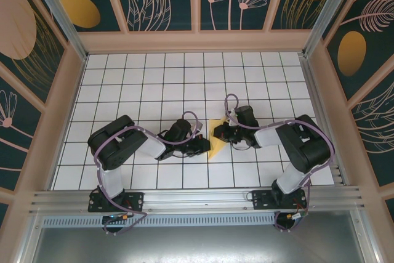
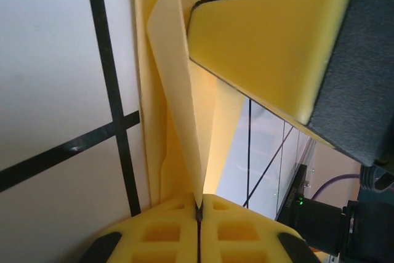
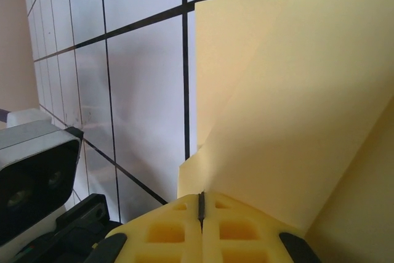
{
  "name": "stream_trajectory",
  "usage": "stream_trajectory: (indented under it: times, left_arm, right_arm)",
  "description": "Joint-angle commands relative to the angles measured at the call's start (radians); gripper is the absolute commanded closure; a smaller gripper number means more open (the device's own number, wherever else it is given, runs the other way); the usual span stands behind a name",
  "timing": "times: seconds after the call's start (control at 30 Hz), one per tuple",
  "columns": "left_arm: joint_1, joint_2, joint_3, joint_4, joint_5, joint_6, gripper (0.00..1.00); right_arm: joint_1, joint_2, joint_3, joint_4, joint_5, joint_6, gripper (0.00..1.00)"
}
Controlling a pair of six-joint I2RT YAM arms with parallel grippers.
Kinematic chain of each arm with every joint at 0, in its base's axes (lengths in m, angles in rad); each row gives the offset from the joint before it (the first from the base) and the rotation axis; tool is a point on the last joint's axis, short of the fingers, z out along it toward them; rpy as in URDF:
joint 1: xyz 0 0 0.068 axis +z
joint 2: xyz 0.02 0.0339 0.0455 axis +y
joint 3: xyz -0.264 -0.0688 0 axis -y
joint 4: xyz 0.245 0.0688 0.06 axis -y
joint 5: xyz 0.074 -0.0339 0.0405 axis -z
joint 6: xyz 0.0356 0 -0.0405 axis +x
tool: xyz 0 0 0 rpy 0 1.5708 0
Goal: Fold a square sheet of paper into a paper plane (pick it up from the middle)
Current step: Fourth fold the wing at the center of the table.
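Observation:
The yellow-orange sheet of paper [image 1: 215,135] lies folded into a narrow pointed shape on the white grid table, between my two grippers. My left gripper [image 1: 205,146] is at its near-left side. In the left wrist view the left gripper [image 2: 199,209] is shut on a raised flap of the paper [image 2: 184,97], which stands up on edge from the seam between the pads. My right gripper [image 1: 222,132] is at the paper's right side. In the right wrist view the right gripper [image 3: 201,200] is shut on a lifted edge of the paper [image 3: 295,121]. The right gripper's foam pad [image 2: 265,41] hangs over the fold.
The white table [image 1: 154,84] with black grid lines is walled by patterned panels on three sides. An aluminium rail [image 1: 197,198] carries both arm bases at the near edge. The left arm's wrist camera housing [image 3: 34,170] sits close to the right gripper.

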Motion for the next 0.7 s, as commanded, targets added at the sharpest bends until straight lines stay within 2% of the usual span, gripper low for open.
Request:
stream_trajectory:
  times: [0.0, 0.07, 0.3, 0.43, 0.67]
  left_arm:
    - [-0.003, 0.026, -0.011, -0.022, -0.004, -0.001, 0.86]
    - [-0.003, 0.015, -0.013, -0.024, -0.006, 0.002, 0.82]
    - [-0.002, -0.008, -0.014, -0.065, -0.008, 0.028, 0.81]
    - [-0.003, -0.031, -0.021, -0.063, -0.005, 0.029, 0.75]
    - [-0.003, -0.104, 0.015, -0.248, -0.094, 0.094, 0.71]
  right_arm:
    - [0.001, 0.031, 0.019, -0.036, 0.041, -0.032, 0.95]
    - [0.001, 0.043, 0.022, -0.040, 0.041, -0.031, 0.95]
    - [0.001, 0.047, 0.010, -0.049, 0.047, -0.033, 0.95]
    - [0.001, 0.045, 0.008, -0.051, 0.048, -0.036, 0.95]
    - [0.001, 0.052, 0.007, -0.052, 0.045, -0.041, 0.95]
